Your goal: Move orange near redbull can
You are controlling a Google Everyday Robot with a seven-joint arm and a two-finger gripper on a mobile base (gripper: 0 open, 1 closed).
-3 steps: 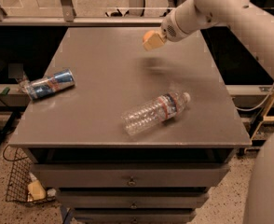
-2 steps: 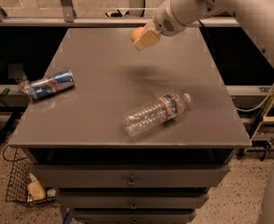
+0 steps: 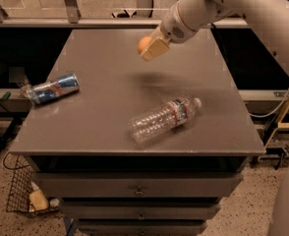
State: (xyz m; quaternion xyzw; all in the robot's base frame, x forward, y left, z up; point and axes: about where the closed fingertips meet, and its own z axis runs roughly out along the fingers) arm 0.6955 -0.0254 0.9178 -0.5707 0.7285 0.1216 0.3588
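I'm looking down on a flat grey metal table (image 3: pixel 100 58) with drawers (image 3: pixel 137 191) stacked in its near face. My robot's thick white arm (image 3: pixel 243 4) comes in from the far right and reaches over the far half of the top.

A clear, crinkled plastic water bottle (image 3: pixel 164 119) lies on its side right of centre, towards the near edge, with its white cap pointing to the far right. It has a red and white label band, but I can't read any writing on it.

A wire basket (image 3: pixel 19 191) sits on the floor at the near left, below the table.

The redbull can (image 3: pixel 53 88), slim, shiny blue and silver with red marks, lies on its side at the table's left edge. I can't make out its lettering.

The gripper (image 3: pixel 148 46), with tan fingers (image 3: pixel 155 49), hangs above the far middle of the table and is clamped on the orange (image 3: pixel 143 44), a small, smooth round fruit. The fruit is in the air, well apart from the can and to its far right.
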